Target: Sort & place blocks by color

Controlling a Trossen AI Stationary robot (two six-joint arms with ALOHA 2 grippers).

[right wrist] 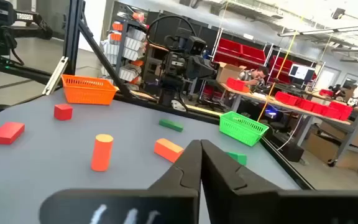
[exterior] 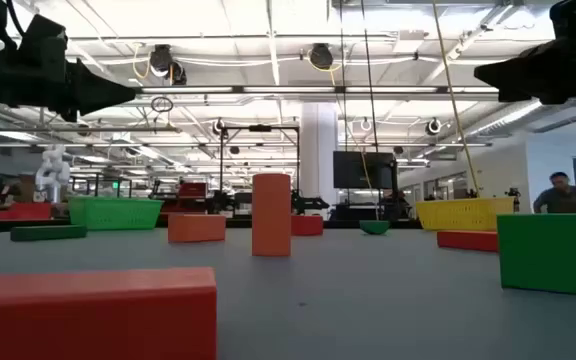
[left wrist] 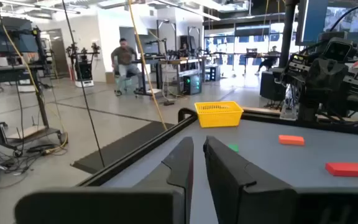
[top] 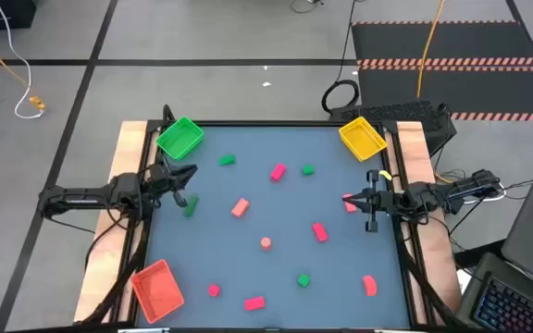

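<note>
Small green, pink-red and salmon blocks lie scattered on the blue table top point(top: 276, 268). Among them are a salmon bar point(top: 240, 207), a round salmon piece point(top: 266, 243) and a green cube point(top: 303, 279). My left gripper point(top: 189, 173) point(left wrist: 197, 163) hovers slightly open above the table's left side, just far of a green bar point(top: 191, 207). My right gripper point(top: 357, 198) point(right wrist: 201, 163) hovers shut over the right side, next to a pink block point(top: 350, 205). The low view shows both grippers raised well above the table, the left point(exterior: 108, 92) and the right point(exterior: 488, 72).
A green tray point(top: 180, 138) stands at the far left corner, a yellow tray point(top: 362, 139) at the far right corner and a red tray point(top: 158, 289) at the near left corner. Wooden rails point(top: 130, 185) border the table. People show in the room beyond.
</note>
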